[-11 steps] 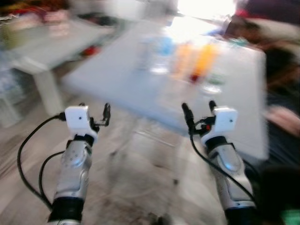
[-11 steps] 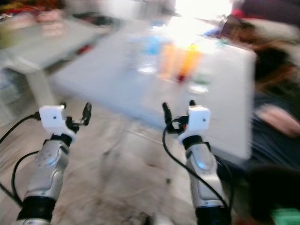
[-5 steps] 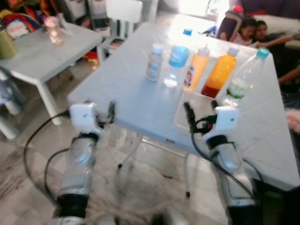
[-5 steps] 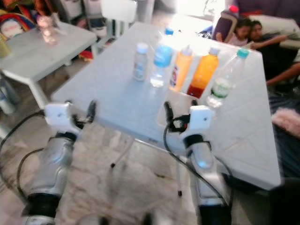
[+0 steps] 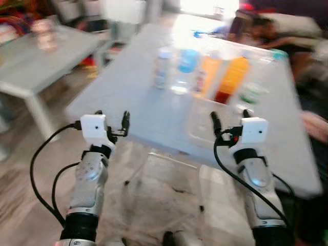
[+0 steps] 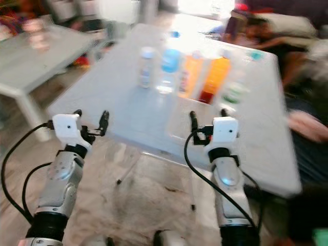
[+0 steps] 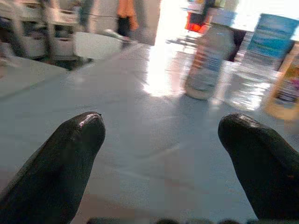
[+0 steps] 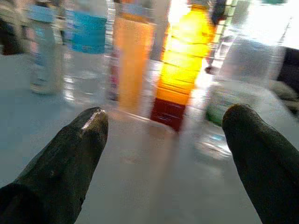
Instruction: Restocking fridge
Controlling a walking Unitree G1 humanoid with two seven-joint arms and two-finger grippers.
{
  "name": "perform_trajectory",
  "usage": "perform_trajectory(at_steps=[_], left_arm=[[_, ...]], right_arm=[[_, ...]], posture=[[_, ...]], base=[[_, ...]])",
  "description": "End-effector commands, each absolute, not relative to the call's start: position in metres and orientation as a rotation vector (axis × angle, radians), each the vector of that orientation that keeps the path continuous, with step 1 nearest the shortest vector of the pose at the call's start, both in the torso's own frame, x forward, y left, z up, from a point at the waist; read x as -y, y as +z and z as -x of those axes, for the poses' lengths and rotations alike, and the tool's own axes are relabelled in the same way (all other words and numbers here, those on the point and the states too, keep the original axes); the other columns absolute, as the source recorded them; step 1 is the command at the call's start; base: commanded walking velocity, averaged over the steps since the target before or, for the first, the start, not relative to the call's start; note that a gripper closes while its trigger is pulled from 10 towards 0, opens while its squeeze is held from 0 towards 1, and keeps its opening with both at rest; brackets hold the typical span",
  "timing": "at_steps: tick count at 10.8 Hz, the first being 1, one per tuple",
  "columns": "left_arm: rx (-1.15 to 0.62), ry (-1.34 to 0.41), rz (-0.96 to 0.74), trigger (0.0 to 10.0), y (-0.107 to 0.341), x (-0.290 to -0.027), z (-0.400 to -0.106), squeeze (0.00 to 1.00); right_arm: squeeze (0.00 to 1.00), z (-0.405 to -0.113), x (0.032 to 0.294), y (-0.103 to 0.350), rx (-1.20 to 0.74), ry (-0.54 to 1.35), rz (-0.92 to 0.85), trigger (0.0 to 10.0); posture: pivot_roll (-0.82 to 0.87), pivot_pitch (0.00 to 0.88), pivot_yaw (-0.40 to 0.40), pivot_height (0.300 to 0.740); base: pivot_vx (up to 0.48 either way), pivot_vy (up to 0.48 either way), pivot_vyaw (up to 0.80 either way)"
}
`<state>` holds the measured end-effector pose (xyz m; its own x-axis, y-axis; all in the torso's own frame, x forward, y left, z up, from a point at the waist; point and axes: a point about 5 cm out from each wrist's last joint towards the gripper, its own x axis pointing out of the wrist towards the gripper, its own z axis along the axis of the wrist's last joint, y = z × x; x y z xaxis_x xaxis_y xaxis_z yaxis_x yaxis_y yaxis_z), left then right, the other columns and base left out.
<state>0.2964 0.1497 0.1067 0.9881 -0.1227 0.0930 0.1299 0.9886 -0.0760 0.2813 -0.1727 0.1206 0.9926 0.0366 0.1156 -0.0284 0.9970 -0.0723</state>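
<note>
Table [image 5: 154,110]: large pale surface carrying all the drinks; its near edge runs beneath both grippers, so lowering them here could drive the wrists into that edge and jolt everything on it
Clear tray [image 5: 207,120]: shallow and transparent, near the table's near edge on the right, hard to pick out against the pale top; a low reach could catch its rim and push it into the bottles
Bottle row: five bottles stand upright and close together across the middle of the table toward its far edge; judged risk, closing on one may knock its neighbour over
Clear green-capped bottle [image 8: 233,88]: tallest, at the right end of the row, toward the table's right edge, green label low on the body
Orange juice bottle [image 8: 184,70]: orange liquid, dark red band at the base, beside the tray's far side
Orange squeeze bottle [image 8: 133,60]: paler orange, just left of the juice
Blue-labelled water bottle [image 8: 84,46]: clear body, smooth wall likely to slip under light pressure
Small white bottle [image 7: 208,56]: left end of the row, blue cap
Right gripper [image 5: 229,117]: fingers spread apart, nothing between them, at the near edge, aimed at the juice
Left gripper [image 5: 111,119]: fingers spread apart and empty, at the near edge, short of the small white bottle
</note>
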Motion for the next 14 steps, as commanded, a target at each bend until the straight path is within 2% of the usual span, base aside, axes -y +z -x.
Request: perform_trajectory(at_steps=[1,3,5,9,14], left_arm=[[0.091,-0.157,0.075,10.0,0.107,-0.145,-0.296,0.0],[0.089,-0.157,0.073,10.0,0.107,-0.146,-0.295,0.0],[0.083,-0.159,0.071,10.0,0.105,-0.146,-0.293,0.0],[0.08,-0.169,0.067,10.0,0.105,-0.143,-0.294,0.0],[0.093,-0.171,0.074,10.0,0.108,-0.142,-0.296,0.0]], right_arm=[[0.0,-0.282,0.176,0.119,0.112,0.01,0.071,10.0],[0.0,-0.283,0.175,0.123,0.134,0.018,0.093,10.0],[0.0,-0.282,0.171,0.116,0.09,0.028,-0.03,10.0],[0.0,-0.282,0.167,0.106,0.023,0.044,-0.161,10.0],[0.0,-0.274,0.174,0.104,0.016,0.006,-0.155,10.0]], posture=[[0.06,0.056,-0.095,0.74],[0.06,0.057,-0.091,0.74],[0.07,0.061,-0.088,0.74],[0.07,0.068,-0.087,0.74],[0.06,0.066,-0.087,0.74]], base=[[0.0,0.0,-0.8],[0.0,0.0,-0.8],[0.0,0.0,0.0],[0.0,0.0,0.0],[0.0,0.0,0.0]])
